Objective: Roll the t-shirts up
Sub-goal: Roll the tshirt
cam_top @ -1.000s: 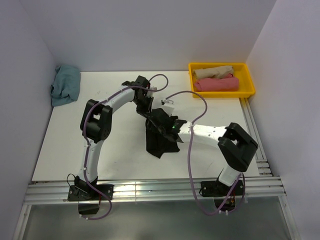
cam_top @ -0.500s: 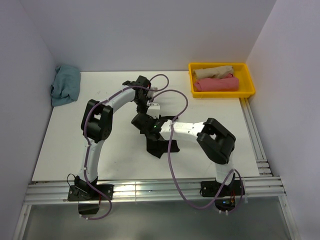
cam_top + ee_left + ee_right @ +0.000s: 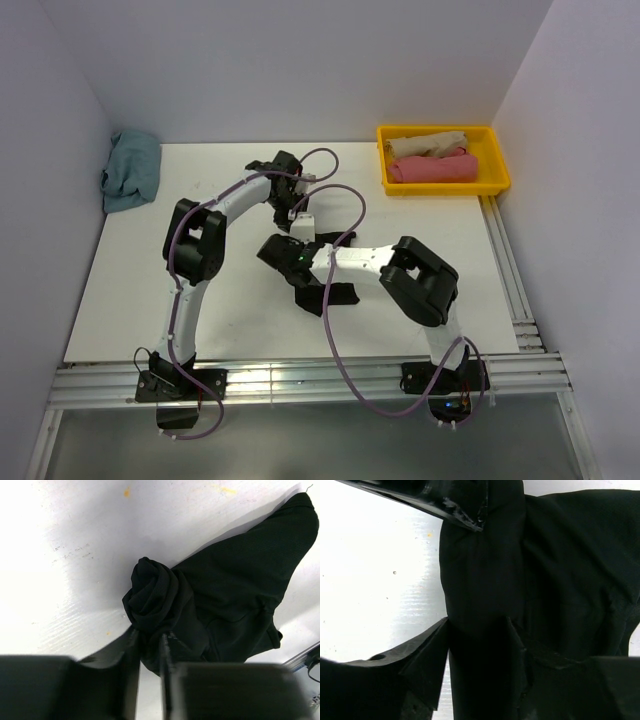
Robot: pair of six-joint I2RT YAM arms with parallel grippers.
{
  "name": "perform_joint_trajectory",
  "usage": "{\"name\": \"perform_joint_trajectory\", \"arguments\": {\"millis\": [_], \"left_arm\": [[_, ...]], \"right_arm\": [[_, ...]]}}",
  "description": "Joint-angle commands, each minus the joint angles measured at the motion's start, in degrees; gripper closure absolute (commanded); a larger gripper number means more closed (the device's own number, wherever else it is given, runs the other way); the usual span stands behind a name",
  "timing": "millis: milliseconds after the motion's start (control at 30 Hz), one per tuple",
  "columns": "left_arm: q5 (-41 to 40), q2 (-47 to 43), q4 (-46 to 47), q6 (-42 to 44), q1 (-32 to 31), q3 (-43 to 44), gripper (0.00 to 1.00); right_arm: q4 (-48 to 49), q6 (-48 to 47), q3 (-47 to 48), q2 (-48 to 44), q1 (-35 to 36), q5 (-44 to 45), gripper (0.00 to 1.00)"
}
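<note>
The black t-shirt (image 3: 322,288) lies bunched mid-table, its far end twisted into a roll (image 3: 154,599). My left gripper (image 3: 296,222) comes down on that end from the back and is shut on a fold of the black cloth (image 3: 150,652). My right gripper (image 3: 278,250) reaches in from the right, and its jaws are closing around the thick rolled cloth (image 3: 482,625). A left gripper finger (image 3: 447,502) shows at the top of the right wrist view. No neck label shows. A teal t-shirt (image 3: 132,170) lies crumpled at the back left.
A yellow tray (image 3: 500,165) at the back right holds a beige roll (image 3: 428,144) and a pink roll (image 3: 432,168). White walls close the table on three sides. Purple cables loop over both arms. An aluminium rail runs along the near edge.
My right gripper has come down at the black t-shirt and turned, close by the left gripper. The cloth has bunched tighter. The left gripper has barely moved.
</note>
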Motion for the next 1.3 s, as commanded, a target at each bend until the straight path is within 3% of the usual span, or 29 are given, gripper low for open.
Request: {"name": "perform_joint_trajectory", "arguments": {"millis": [0, 33, 133, 233, 367, 600, 933, 1133, 1267], "left_arm": [[0.4, 1.0, -0.4, 1.4, -0.4, 2.5, 0.74], [1.0, 1.0, -0.4, 1.5, -0.4, 2.8, 0.69], [4.0, 0.5, -0.3, 1.9, 0.3, 4.4, 0.44], [8.3, -0.4, 0.3, 2.4, 1.3, 5.9, 0.31], [13.7, -2.8, 2.9, 2.5, 3.6, 5.3, 0.24], [22.2, -5.5, 8.9, 3.1, 8.0, -2.4, 0.2], [29.1, -4.4, 17.0, 3.2, 8.0, -13.4, 0.17], [31.3, -3.6, 20.7, 2.1, 7.3, -15.5, 0.16], [28.3, -2.4, 19.2, 2.2, 5.8, -14.4, 0.2]], "right_arm": [[-2.2, 1.6, -0.2, 0.5, 0.6, -0.7, 0.48], [-0.8, 2.0, -1.7, 0.2, 0.5, -1.0, 0.55], [2.9, 2.5, -4.8, -2.4, 0.3, -3.4, 0.57], [9.2, 2.9, -9.6, -5.5, -0.9, -7.5, 0.57], [20.3, 4.7, -18.3, -10.8, -3.9, -15.1, 0.6], [46.6, 12.0, -38.9, -16.5, -13.4, -32.8, 0.63], [73.4, 21.7, -48.5, -8.0, -20.5, -47.1, 0.64], [75.1, 22.5, -48.2, -5.6, -21.3, -48.5, 0.65], [74.8, 22.3, -47.5, -5.3, -21.4, -49.0, 0.66]]}}
